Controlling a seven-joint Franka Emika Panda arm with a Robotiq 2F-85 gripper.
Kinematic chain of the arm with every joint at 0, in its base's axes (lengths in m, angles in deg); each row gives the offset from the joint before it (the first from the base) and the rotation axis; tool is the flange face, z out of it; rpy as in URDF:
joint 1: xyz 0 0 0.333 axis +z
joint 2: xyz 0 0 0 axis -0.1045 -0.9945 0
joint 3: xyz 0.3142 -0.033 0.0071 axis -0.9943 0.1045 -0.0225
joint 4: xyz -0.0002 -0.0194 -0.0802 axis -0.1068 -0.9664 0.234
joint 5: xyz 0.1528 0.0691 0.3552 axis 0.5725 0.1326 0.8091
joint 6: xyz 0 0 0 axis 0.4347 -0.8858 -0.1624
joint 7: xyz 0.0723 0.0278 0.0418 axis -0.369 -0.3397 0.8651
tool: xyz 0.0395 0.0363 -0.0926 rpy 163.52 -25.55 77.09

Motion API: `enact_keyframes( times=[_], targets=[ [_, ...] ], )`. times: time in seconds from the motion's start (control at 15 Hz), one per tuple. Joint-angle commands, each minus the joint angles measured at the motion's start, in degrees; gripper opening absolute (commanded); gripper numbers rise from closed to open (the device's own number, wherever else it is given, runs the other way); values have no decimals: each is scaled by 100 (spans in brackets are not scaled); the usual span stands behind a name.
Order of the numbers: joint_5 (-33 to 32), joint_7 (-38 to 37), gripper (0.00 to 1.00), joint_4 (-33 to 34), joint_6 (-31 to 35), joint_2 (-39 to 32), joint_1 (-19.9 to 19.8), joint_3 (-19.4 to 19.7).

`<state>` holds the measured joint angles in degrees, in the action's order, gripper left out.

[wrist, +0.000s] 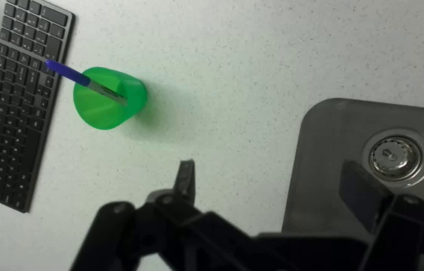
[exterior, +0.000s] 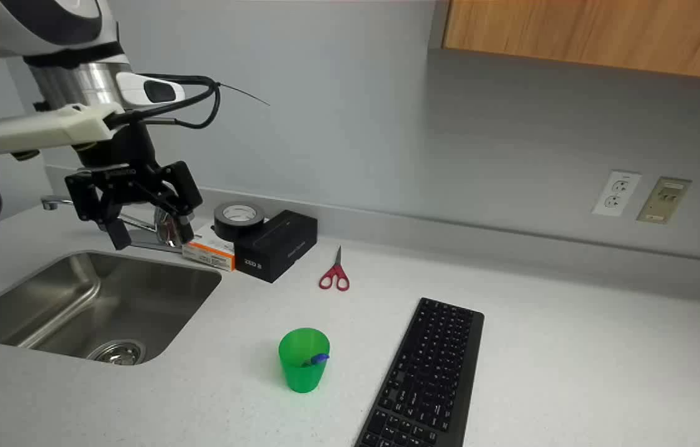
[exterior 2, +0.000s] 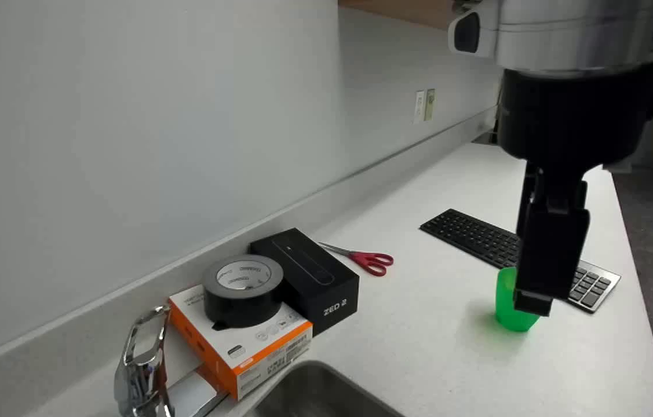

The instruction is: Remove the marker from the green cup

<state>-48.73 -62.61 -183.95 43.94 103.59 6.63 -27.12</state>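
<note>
The green cup (exterior: 301, 377) stands upright on the counter in both exterior views, and also shows in the wrist view (wrist: 136, 94). The marker (wrist: 69, 73) leans in the cup, its blue-purple cap sticking out over the rim towards the keyboard. The marker's cap also shows in an exterior view (exterior: 320, 358). My gripper (exterior: 152, 239) is open and empty, raised above the sink area and away from the cup. In the wrist view the fingers (wrist: 267, 165) are wide apart, with the cup beyond them at upper left. In an exterior view the gripper (exterior 2: 535, 301) partly covers the cup (exterior 2: 506, 313).
A black keyboard (exterior: 430, 366) lies beside the cup. Red-handled scissors (exterior: 335, 273) lie behind it. A black box (exterior: 275, 245), a tape roll (exterior: 238, 220) and a white-orange box (exterior: 208, 253) stand by the wall. A sink (exterior: 157, 304) and faucet (exterior 2: 143, 370) are near the arm.
</note>
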Motion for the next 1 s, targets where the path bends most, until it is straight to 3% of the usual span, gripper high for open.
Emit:
enact_keyframes(
  times=[0.0, 0.4, 0.73, 0.93],
  targets=[
    [-42, -37, 100, 11, -17, -19, 181, 165],
    [-49, 106, 100, -42, 20, 25, 174, 258],
    [-112, 763, 100, -333, 97, 249, -48, 862],
    [-537, 941, 100, -485, 172, 254, -300, 1231]
  ],
)
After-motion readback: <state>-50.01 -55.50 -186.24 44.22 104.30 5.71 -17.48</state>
